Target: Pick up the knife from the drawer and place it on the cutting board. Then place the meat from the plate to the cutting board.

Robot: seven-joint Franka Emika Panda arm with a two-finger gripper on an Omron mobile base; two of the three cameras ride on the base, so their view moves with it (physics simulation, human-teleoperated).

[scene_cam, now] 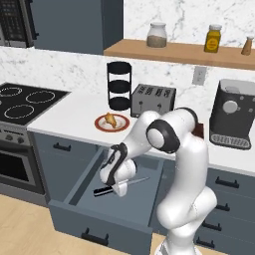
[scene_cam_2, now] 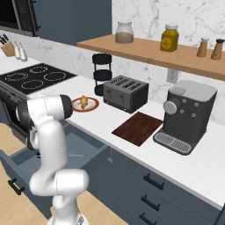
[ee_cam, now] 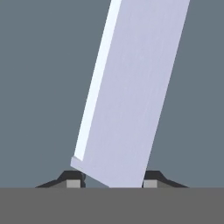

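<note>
Hand view looks straight down the claw (ee_cam: 113, 183), whose two dark tips stand either side of the silver blade of the knife (ee_cam: 127, 92), close against its edges, so it reads as clenched on the knife, though the actual contact is cut off by the bottom of the picture. In the left base view the claw (scene_cam: 118, 188) is down inside the open drawer (scene_cam: 124, 199), right over the knife (scene_cam: 119, 187), with the black handle sticking out to the left and the thin blade running off to the right; whether the knife rests on the drawer floor or hangs just off it I cannot tell. To do this step well, I would lift straight up until the blade is above the drawer walls before swinging toward the table, and keep the wrist level, since a grip near the handle end of the blade leaves a long end free to swivel. The cutting board (scene_cam_2: 138, 127) lies on the table (scene_cam_2: 189, 162) between the toaster (scene_cam_2: 125, 92) and the coffee machine (scene_cam_2: 186, 115), bare. The meat (scene_cam: 110, 120) sits on the plate (scene_cam: 112, 123) near the black rack (scene_cam: 119, 85). In the right base view the arm hides the claw and most of the drawer's inside.
</note>
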